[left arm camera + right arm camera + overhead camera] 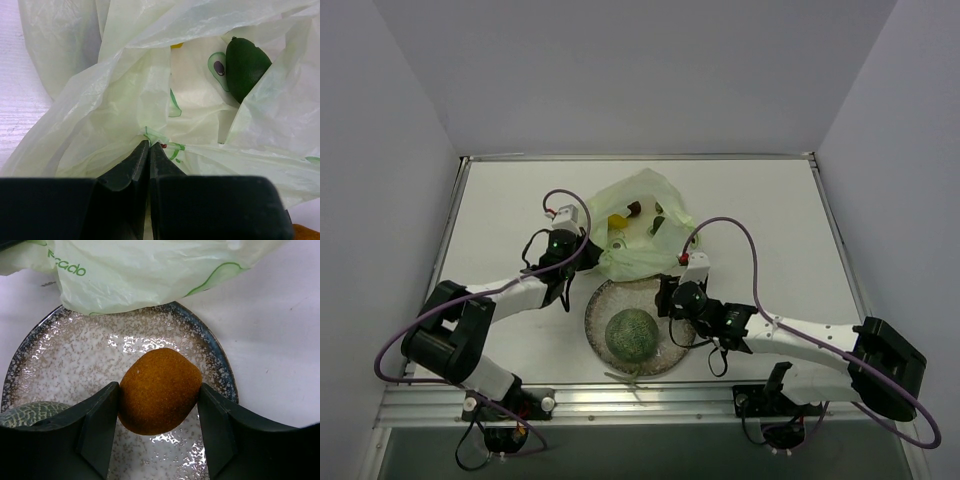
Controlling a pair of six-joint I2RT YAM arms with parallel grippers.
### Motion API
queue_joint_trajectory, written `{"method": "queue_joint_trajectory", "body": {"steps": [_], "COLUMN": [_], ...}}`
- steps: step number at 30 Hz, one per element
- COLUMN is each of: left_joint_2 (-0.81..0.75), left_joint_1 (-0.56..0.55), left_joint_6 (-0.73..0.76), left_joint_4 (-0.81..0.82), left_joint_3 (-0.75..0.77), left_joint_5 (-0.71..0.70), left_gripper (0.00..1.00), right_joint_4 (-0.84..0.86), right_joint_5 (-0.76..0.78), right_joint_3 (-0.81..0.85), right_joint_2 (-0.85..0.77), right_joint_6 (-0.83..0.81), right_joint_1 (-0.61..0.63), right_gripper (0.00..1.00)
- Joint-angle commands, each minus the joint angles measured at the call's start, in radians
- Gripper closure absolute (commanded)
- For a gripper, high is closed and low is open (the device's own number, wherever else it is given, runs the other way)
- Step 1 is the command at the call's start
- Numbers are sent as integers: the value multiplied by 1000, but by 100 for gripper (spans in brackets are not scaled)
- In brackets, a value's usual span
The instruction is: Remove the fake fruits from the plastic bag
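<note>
your right pincer (157, 388) clamped on orange (160, 395) over plate (75, 355), near melon (25, 412): looks light, hard, rough, so hold across its middle; left pincer (149, 146) pinched tight on flimsy plastic bag (120, 100) edge, dark green piece (245, 65) inside

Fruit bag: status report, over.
Left gripper pinching bag. Right gripper shut on orange over plate. Melon on plate; dark green fruit inside bag.
</note>
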Motion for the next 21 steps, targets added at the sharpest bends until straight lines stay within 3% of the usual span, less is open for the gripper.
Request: {"method": "queue_joint_trajectory", "body": {"steps": [1,3,4,6,8,11,12,13,16,18,21], "left_joint_2": [-44,-52,-56,-75,-84,-78,-73,-69,-52,-49,-46], "left_joint_1": [0,0,0,0,0,2,0,0,-1,-3,-9], "left_joint_6": [17,17,15,15,15,13,12,7,-9,-17,-22], "left_joint_4": [19,22,31,38,38,39,38,42,54,64,65], "left_joint_3": [10,5,1,-9,-12,-10,-10,-9,-12,-16,-15], "left_joint_5": [7,7,7,10,10,13,14,19,26,31,31], "left_gripper": [98,98,98,97,98,98,98,98,98,98,98], "right_joint_4": [-12,-41,-56,-87,-119,-124,-120,-106,-65,-46,52], "right_joint_5": [31,38,48,49,67,74,66,61,71,60,2], "right_joint_3": [18,28,39,47,82,160,185,211,315,393,438], "right_joint_2": [-19,-13,-11,-18,-42,-51,-27,-9,82,163,270], "right_joint_6": [43,48,49,33,11,-50,-65,-104,-183,-222,-282], "right_joint_1": [18,20,21,21,20,9,1,-3,-6,-31,-101], "right_gripper": [64,47,31,24,23,38,47,68,94,100,100]}}
